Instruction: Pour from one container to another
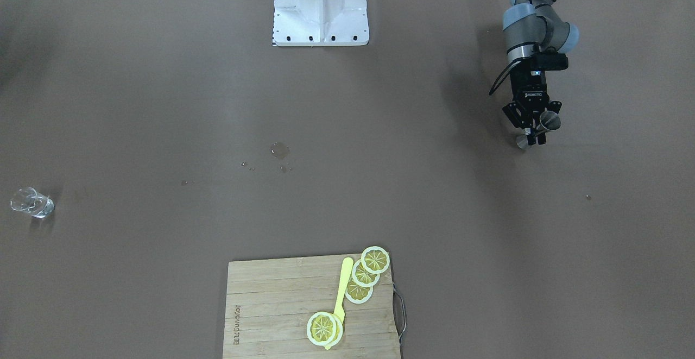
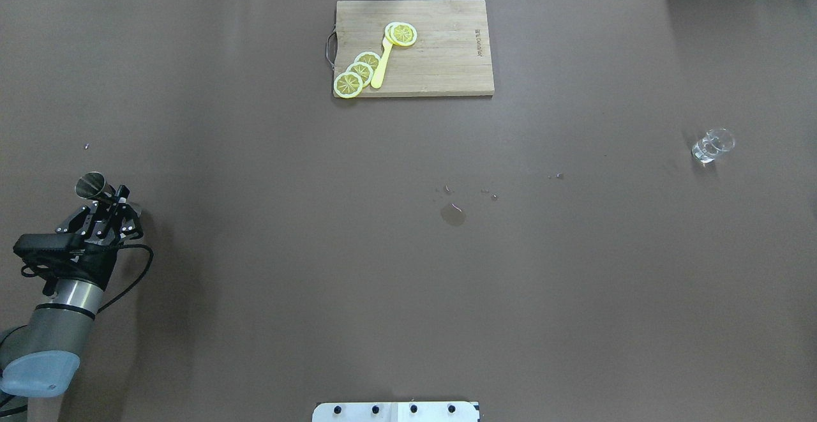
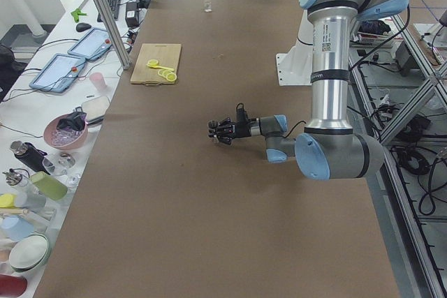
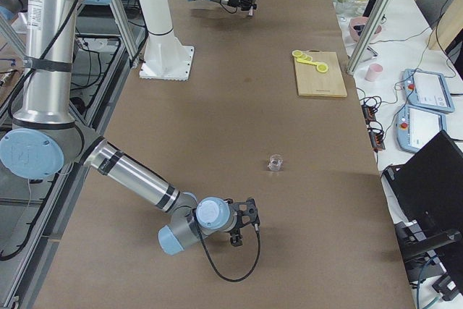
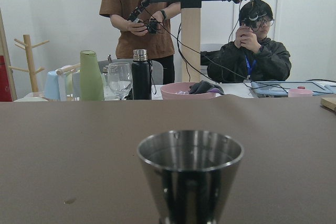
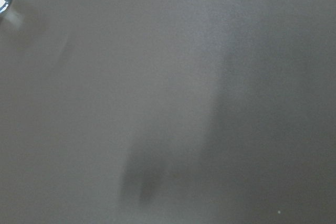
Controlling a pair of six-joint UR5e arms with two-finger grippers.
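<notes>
The grey steel jigger (image 2: 91,186) stands upright at the table's left end, with my left gripper (image 2: 110,197) shut on its narrow waist. In the front-facing view the jigger (image 1: 549,121) shows at the right, between the fingers of the left gripper (image 1: 535,133). Its open cup (image 5: 190,156) fills the lower middle of the left wrist view. The small clear glass (image 2: 713,144) stands alone far off at the table's right end. My right gripper (image 4: 246,228) hangs low over the table short of the glass (image 4: 275,162); it is wide open.
A wooden cutting board (image 2: 447,58) with lemon slices (image 2: 357,72) and a yellow knife lies at the far middle edge. A small puddle (image 2: 452,214) and droplets mark the table's centre. The white robot base (image 1: 320,8) sits at the near edge. Two operators (image 5: 142,3) are beyond the table's far long edge.
</notes>
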